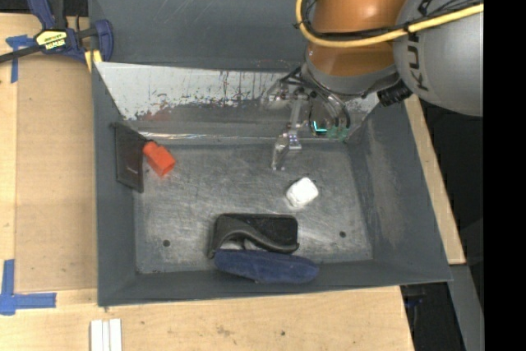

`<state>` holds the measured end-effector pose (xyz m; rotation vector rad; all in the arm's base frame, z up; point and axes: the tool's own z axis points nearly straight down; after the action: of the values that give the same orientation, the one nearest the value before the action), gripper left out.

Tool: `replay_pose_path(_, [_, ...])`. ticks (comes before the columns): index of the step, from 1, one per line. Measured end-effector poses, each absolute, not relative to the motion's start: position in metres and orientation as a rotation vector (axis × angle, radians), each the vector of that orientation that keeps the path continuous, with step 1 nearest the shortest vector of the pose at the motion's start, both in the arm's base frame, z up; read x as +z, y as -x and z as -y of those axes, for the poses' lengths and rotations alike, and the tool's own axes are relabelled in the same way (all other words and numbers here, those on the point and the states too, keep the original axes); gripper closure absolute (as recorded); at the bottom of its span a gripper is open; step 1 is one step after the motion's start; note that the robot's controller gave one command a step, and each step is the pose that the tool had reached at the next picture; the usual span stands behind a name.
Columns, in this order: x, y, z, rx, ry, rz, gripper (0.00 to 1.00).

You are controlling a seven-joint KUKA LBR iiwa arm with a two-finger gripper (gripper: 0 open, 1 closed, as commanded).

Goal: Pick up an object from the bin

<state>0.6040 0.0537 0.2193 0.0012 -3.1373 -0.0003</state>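
— What lies by the black oblong case?
— A dark blue cloth bundle, touching the case's lower edge.
— And farther off?
— Up and left of the case, well apart, an orange block sits against a flat black slab.

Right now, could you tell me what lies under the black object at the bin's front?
A blue soft-looking thing shows along the black object's front edge and may run beneath it. How far it reaches under, and anything else there, is covered.
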Motion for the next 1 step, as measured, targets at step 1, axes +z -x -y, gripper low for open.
replay_pose_path(1, [0.1282, -0.5434, -0.0066, 0.002, -0.242, 3.126, 0.0])
